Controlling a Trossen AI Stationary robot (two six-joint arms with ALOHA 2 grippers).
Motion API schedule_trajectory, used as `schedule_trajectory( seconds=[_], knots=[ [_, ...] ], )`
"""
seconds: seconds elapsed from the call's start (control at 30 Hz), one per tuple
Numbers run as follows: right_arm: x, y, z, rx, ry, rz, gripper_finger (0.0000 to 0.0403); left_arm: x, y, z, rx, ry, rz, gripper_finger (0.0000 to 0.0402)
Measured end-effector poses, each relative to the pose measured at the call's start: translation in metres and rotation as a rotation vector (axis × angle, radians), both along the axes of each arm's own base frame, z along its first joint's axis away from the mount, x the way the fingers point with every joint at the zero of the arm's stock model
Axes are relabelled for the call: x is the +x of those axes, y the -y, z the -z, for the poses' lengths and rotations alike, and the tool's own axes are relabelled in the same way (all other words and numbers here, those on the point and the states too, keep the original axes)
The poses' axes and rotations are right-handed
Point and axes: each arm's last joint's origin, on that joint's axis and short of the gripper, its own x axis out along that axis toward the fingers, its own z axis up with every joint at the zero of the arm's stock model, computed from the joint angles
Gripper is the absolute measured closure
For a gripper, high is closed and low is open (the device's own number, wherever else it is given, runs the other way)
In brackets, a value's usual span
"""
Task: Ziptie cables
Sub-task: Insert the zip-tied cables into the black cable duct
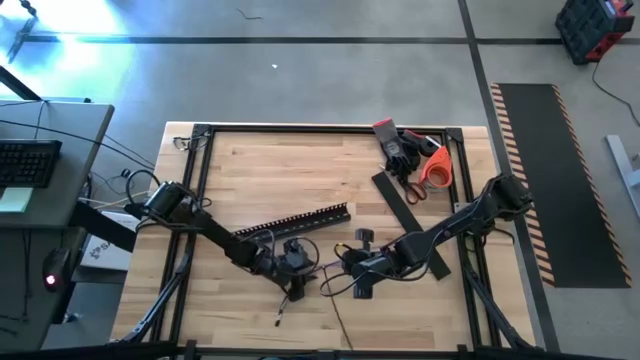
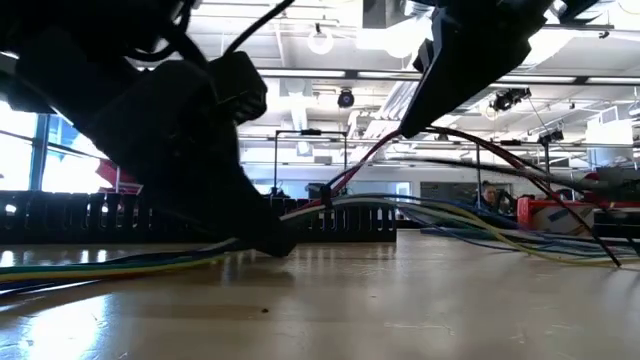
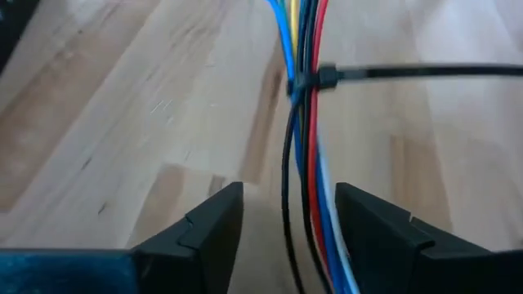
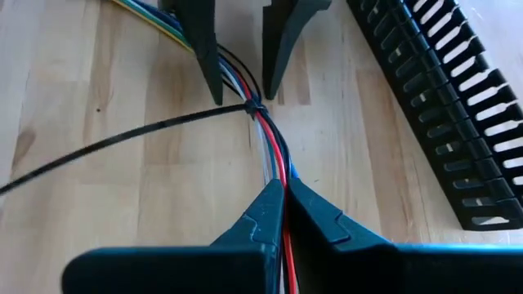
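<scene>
Left pincer (image 3: 286,224) gaping, straddling the thin multicoloured cables (image 3: 304,122) beside the black ziptie (image 3: 323,78); right pincer (image 4: 285,189) clamped on them; pale wooden worktop (image 4: 98,188) bare alongside

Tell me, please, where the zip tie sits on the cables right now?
The zip tie is cinched round the cables between the two grippers, just ahead of the open left gripper, its tail trailing across the table.

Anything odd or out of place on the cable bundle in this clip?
Only the zip tie cinched round the cables: its long black tail is untrimmed and sticks out sideways over the table. Nothing looks damaged.
</scene>
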Motion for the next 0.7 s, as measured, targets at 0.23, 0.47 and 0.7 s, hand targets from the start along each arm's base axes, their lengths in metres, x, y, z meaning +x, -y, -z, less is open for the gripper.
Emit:
schedule_trajectory(
  seconds=[0.23,0.47,0.7],
  knots=[
    [-0.004,-0.004,0.001,-0.016,-0.009,-0.014,0.0388,0.004,-0.003,0.011,-0.031,-0.045,0.007,0.0291],
    [-0.001,-0.004,0.007,-0.076,-0.020,-0.077,0.0282,0.003,-0.003,0.002,-0.040,-0.044,0.021,0.0392],
    [0.017,-0.007,0.044,-0.205,-0.043,-0.172,0.0146,-0.001,-0.001,-0.010,-0.073,-0.046,0.061,0.0398]
  ],
)
